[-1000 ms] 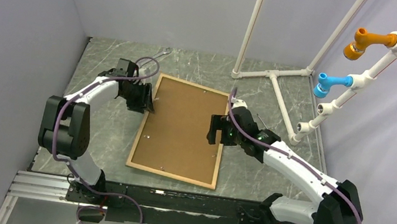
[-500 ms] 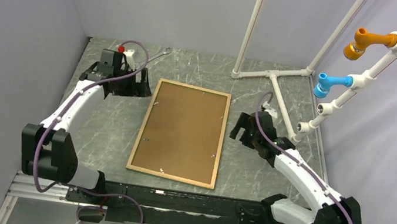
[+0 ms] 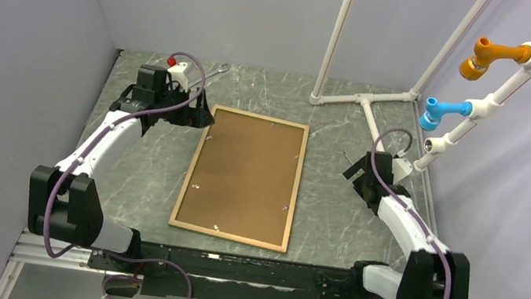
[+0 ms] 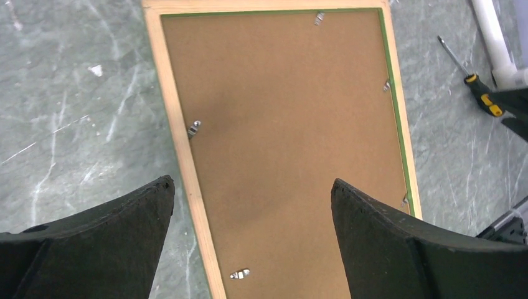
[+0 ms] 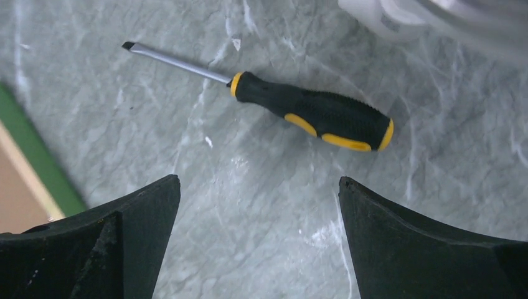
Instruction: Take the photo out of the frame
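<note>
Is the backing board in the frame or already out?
In. The backing board lies flat within the wooden rails of the frame, and small metal tabs sit on its edges.

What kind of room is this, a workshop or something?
Most likely a robot test booth: a left arm and right arm bolted to a rail along a table, plain grey walls close around, and a frame and screwdriver laid out as props.

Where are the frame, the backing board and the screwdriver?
frame (image 4: 168, 75): left wrist view, a long wooden rail.
backing board (image 3: 247, 171): top external view, its bare middle.
screwdriver (image 5: 324, 109): right wrist view, its black handle.
</note>
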